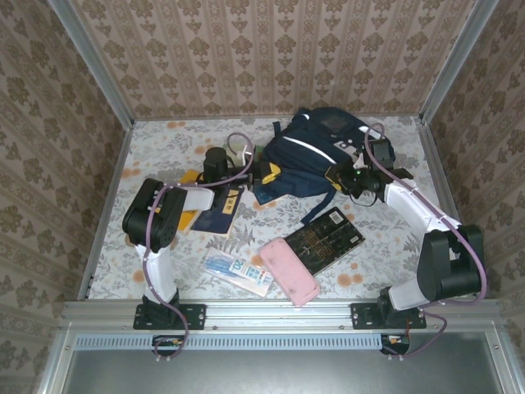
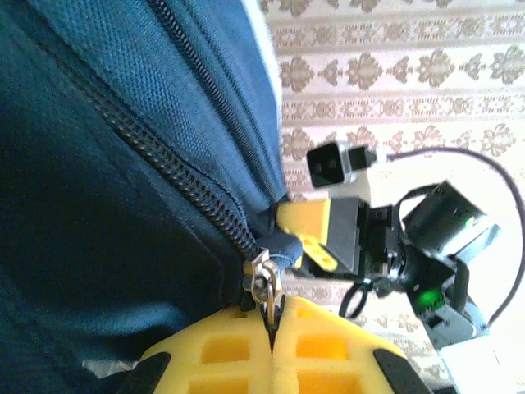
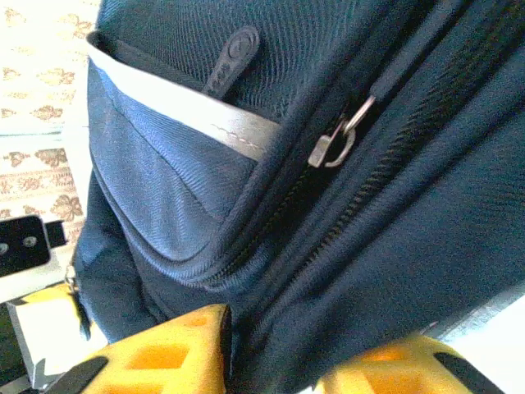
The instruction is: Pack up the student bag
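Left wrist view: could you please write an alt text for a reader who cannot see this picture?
The left gripper, its yellow jaws closed together, pinches the metal zipper pull of the navy student bag, whose fabric and zipper run across the left side. Behind, the right gripper reaches the bag's edge, before patterned wallpaper.

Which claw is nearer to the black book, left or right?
Right. The right claw is at the right side of the student bag, just beyond the black book. The left claw is shut on a zipper pull at the bag's left side, farther away.
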Available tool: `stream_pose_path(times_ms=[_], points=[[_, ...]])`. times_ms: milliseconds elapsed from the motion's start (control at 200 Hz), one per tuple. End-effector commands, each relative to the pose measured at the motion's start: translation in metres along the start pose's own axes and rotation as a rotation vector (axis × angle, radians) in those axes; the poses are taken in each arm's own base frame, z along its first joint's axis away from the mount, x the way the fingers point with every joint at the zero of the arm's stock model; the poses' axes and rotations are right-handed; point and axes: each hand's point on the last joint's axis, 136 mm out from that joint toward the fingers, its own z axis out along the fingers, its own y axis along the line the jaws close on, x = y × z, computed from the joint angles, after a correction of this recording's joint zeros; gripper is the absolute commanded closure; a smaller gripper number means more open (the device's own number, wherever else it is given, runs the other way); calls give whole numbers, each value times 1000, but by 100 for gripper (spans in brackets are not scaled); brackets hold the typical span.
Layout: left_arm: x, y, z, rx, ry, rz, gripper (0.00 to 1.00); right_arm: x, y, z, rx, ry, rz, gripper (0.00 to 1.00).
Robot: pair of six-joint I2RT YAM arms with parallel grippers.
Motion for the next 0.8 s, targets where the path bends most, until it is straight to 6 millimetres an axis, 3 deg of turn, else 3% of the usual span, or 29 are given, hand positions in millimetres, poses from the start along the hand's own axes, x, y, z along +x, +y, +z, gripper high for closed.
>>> stream_pose_path(times_ms=[0,35,145,195,340,475,615,700,795], points=[[-27,-57,1,82,-107,129,100,-11,5,-18,43,-43,-66,51],[-15,-65,13,95,-74,139,100,-10,10,-21,44,-52,-90,48],[0,-90,27,110,-36,176,100,-7,24,-31,81,-93,-211,41],[7,-99,31,106,-18,199,100,-5,37,-47,85,-136,-291,40],[21,-119,35,81,5,251,100,1,57,-63,107,-208,-487,40],[25,-126,34,83,-7,249,100,10,73,-67,45,-290,-656,44],[33,-128,37,87,3,251,100,33,95,-74,-62,-404,-986,43],[37,-126,37,85,6,248,100,48,97,-72,-62,-413,-1158,42],[41,-125,38,86,12,247,100,46,94,-67,-8,-426,-1244,40]])
